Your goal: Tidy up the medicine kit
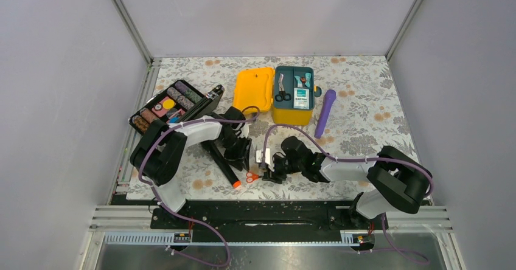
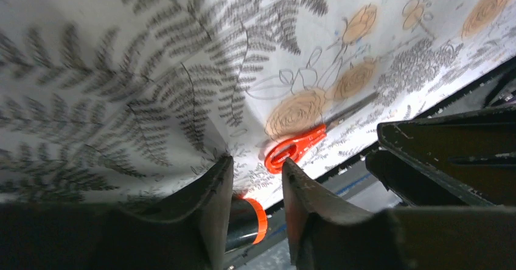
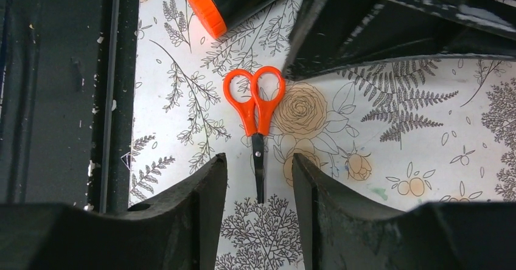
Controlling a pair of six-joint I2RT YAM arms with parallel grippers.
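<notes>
Progress is partial. The medicine kit (image 1: 292,117) stands open at the far middle of the table (image 1: 365,93), with its yellow lid (image 1: 254,89) laid flat to the left. Its teal insert tray (image 1: 294,68) already holds dark-handled scissors (image 1: 283,91) and a white-and-teal packet (image 1: 300,97); what else lies in the compartments is too small to tell. Three loose items sit outside the kit. A purple stick (image 1: 325,113) lies just beside its right wall. A black cylinder with an orange cap (image 3: 207,8) and a pair of orange-handled scissors (image 3: 254,103) lie near the front edge, well apart from the kit. The right gripper (image 3: 258,160) has its fingers apart and hangs over the orange-handled scissors, whose blade tip points into the gap; it clamps nothing. The left gripper (image 2: 257,162) also has its fingers apart, with the cylinder's capped end showing in the gap and not pressed on both sides. A black tray of coloured rolls (image 1: 173,104) stands at the far left. By my judgement, all three loose items have yet to be stowed and the lid closed.
</notes>
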